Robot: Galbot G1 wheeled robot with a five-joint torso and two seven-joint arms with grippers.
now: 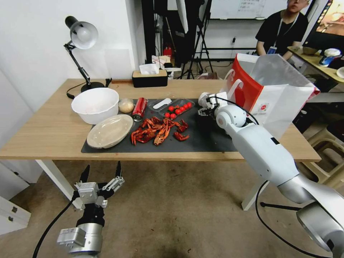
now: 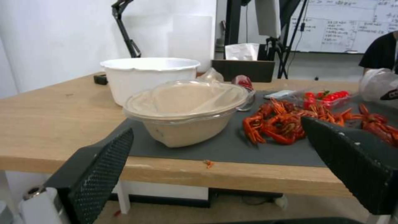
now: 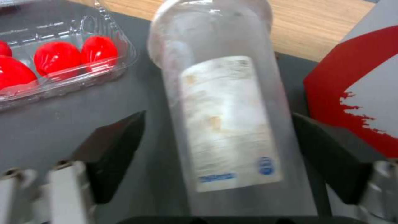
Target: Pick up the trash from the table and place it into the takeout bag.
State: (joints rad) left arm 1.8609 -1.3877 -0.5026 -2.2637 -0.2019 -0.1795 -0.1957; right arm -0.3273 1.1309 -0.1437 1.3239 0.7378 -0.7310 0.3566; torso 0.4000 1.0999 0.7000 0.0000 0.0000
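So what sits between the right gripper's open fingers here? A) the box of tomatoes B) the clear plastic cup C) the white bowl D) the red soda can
B: in the right wrist view the clear plastic cup lies between the right gripper and its spread fingers, untouched.

Office or lab room, staged for testing: whiteboard (image 1: pixel 247 8) with writing on far wall, tripods (image 1: pixel 195 46) behind the counter (image 1: pixel 43 132), desk lamp (image 1: pixel 81 39), tissue box (image 1: pixel 149 76), bare concrete floor (image 1: pixel 172 208).
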